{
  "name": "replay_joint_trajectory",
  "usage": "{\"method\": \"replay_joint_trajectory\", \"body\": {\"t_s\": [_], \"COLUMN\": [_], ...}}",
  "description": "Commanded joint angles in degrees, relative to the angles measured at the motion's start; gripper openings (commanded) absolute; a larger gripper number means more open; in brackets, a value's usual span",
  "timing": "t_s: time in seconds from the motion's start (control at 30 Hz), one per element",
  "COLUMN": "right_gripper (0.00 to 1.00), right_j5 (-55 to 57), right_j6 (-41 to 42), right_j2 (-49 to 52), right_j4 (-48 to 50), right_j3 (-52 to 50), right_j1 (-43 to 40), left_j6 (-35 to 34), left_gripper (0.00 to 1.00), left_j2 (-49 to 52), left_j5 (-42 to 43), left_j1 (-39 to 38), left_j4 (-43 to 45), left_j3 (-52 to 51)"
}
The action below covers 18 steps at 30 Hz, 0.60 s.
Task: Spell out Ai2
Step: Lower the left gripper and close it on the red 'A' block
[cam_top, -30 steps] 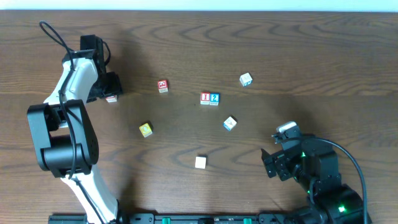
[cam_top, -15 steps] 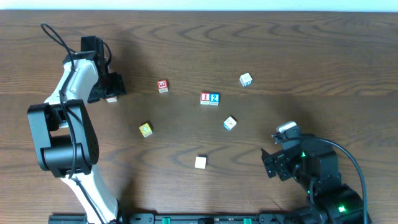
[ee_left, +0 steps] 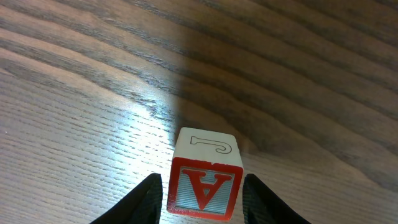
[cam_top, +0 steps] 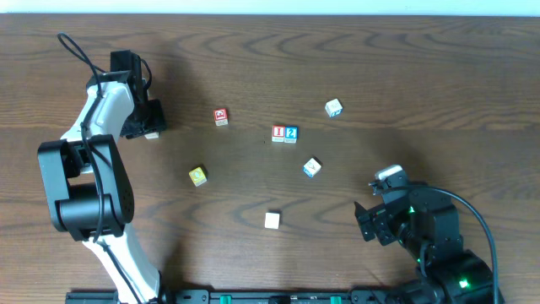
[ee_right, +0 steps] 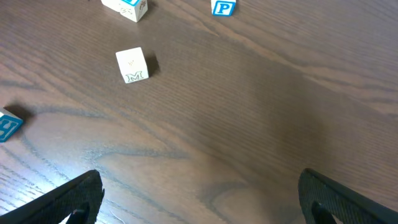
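The wooden table [cam_top: 253,51] fills the overhead view, dark grain running across it. The left arm [cam_top: 84,186] reaches up along the table's left side. The right arm [cam_top: 430,236] sits folded at the lower right corner.

The left gripper [cam_top: 151,129] is down at the table surface on the far left. In its wrist view both fingers [ee_left: 149,199] flank the A cube [ee_left: 204,186] very closely, one on each side. I cannot tell whether they press on it or only stand beside it. The A cube rests on the wood with the red-framed letter facing the camera upside down and a thin outlined letter on a side face.

The right gripper [ee_right: 199,186] hangs over bare wood with its fingers spread wide and nothing between them. The M cube [ee_right: 132,65] lies well ahead of it.

Near the middle of the table the I cube [cam_top: 278,133] and the 2 cube [cam_top: 291,133] sit side by side, touching or nearly so, the I on the left. Both are well apart from the A cube. A red-marked cube [cam_top: 221,116] lies between the left gripper and that pair. A yellow cube [cam_top: 197,176] sits lower down. Two blue-marked cubes lie to the right of the pair, one farther back [cam_top: 334,107] and one nearer [cam_top: 312,167].
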Motion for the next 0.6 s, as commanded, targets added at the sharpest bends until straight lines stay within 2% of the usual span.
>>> {"method": "replay_joint_trajectory", "body": {"t_s": [0.0, 0.57], "right_gripper": [0.99, 0.99], "right_j5": [0.37, 0.37], "right_j6": [0.39, 0.37], "right_j2": [-0.09, -0.09], "right_j4": [0.04, 0.04], "right_j3": [-0.04, -0.04], "right_j1": [-0.5, -0.5], "left_j6": [0.63, -0.66], "left_gripper": [0.42, 0.22], "left_j2": [0.76, 0.76], "left_j5": [0.15, 0.2], "left_j1": [0.09, 0.09], "left_j4": [0.0, -0.04], "left_j3": [-0.26, -0.26]}}
